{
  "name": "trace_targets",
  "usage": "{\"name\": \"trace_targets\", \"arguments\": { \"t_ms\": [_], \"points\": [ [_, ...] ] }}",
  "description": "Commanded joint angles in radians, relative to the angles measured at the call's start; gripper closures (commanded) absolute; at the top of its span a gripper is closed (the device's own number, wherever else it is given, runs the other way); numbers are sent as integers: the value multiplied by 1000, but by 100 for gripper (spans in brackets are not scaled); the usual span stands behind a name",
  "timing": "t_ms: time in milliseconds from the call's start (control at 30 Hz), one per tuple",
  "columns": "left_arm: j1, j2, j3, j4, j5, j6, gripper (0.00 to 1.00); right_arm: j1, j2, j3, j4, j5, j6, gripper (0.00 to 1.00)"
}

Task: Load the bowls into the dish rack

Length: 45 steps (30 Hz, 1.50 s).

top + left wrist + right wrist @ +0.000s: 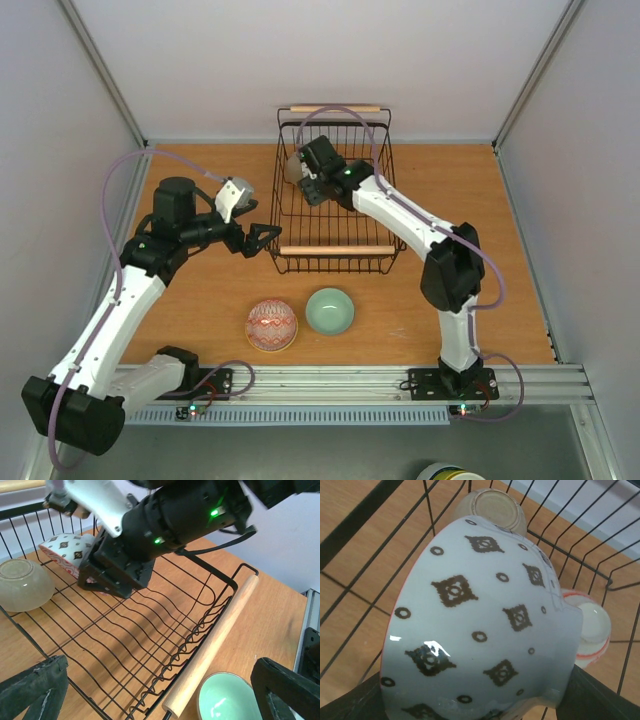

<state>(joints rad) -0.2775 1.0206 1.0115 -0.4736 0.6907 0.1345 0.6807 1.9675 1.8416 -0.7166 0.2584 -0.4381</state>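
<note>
Two lie on your bench (480, 220) before the rack (334, 250): red bowl (271, 325), green bowl (330, 310). Left wrist: your left end effector (160, 695) gapes beside the rack. Right wrist: right end effector (480, 705) clamps a patterned bowl (485, 620) inside it.

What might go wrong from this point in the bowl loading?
1. The right gripper holds the patterned bowl tilted, close to the beige bowl in the dish rack; releasing may knock them together.
2. The open left gripper sits beside the dish rack's near left corner; heading for the green bowl, it might snag the wire.
</note>
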Motion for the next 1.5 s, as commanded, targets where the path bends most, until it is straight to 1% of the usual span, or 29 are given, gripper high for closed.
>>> {"name": "trace_targets", "arguments": {
  "t_ms": [0,233,433,667,767,833,867,967,1000,1067,1100,1200,1233,1333,1467],
  "points": [
    [-4,1,-3,42,-11,-2,1,16,93,125,-38,130,-87,99],
    [-5,-2,-2,41,-9,-3,1,15,270,256,-63,277,-211,99],
    [-4,1,-2,42,-11,-1,1,16,398,374,-125,346,-278,99],
    [-5,7,-4,43,-9,-2,1,16,520,481,-180,388,-343,99],
    [-5,9,-4,44,-11,0,1,15,546,502,-204,375,-344,99],
    [-3,9,-4,43,-11,-1,1,15,560,519,-232,359,-333,96],
    [-3,9,-4,43,-11,-1,1,16,566,531,-250,354,-324,90],
    [-5,15,-4,43,-8,-3,1,16,576,546,-285,334,-306,56],
    [-5,16,-3,43,-7,-3,1,15,575,543,-287,330,-301,48],
    [-5,20,-1,41,-5,-1,1,15,572,539,-287,321,-290,36],
    [-5,22,-1,41,-6,-2,1,16,571,537,-287,314,-285,27],
    [-5,24,0,41,-7,-3,1,15,567,534,-292,288,-275,11],
    [-4,24,1,40,-8,-3,1,16,565,532,-292,281,-270,7],
    [-4,24,1,41,-11,-3,1,16,555,514,-281,272,-265,3],
    [-5,24,1,40,-13,-1,1,15,520,470,-255,228,-252,1]
  ]
}}
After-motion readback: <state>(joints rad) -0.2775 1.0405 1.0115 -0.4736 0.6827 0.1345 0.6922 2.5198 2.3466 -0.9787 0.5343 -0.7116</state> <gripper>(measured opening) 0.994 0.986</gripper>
